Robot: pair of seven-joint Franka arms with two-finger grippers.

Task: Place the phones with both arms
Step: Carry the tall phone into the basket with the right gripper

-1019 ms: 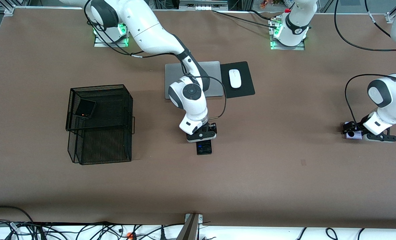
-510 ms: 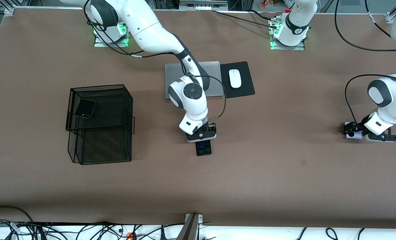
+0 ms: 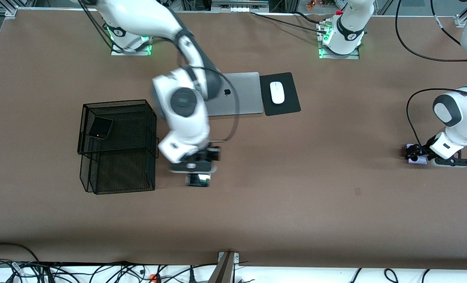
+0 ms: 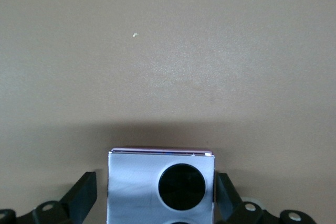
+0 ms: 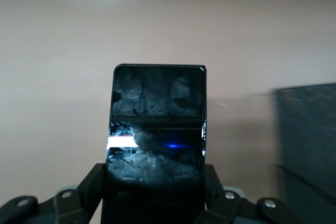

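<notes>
A: Where's the right gripper [image 3: 196,169]?

B: I have it up over the middle of the table [image 3: 296,220], just beside the mesh basket [image 3: 117,146]. Its fingers [image 5: 89,184] are clamped on the sides of the slab phone [image 3: 198,180]. On my right wrist feed the slab [image 5: 156,142] is long, slim and glossy black, with a white streak and a small blue glint on its glass.

A: And the left gripper [image 3: 418,157]?

B: Down at the table, near the edge at the left arm's end. The lilac phone [image 3: 416,158] sits between its fingers. On the left wrist feed the fingers [image 4: 84,195] flank the phone [image 4: 160,182] closely, but I cannot tell whether they are pressing it or only standing beside it. The phone is squarish, pale lilac-white and shiny, with a round black lens and the rim of a second one at the frame's edge.

A: The third phone?

B: The folded phone [image 3: 101,128] lies in the basket's upper tier, in the corner toward the right arm's end. It is squarish and black, with a tiny orange dot near one edge.

A: Anything else?

B: A grey laptop [image 3: 239,94] toward the bases' edge, partly under the right arm, and beside it a white mouse [image 3: 277,92] on a black pad [image 3: 286,106].
</notes>
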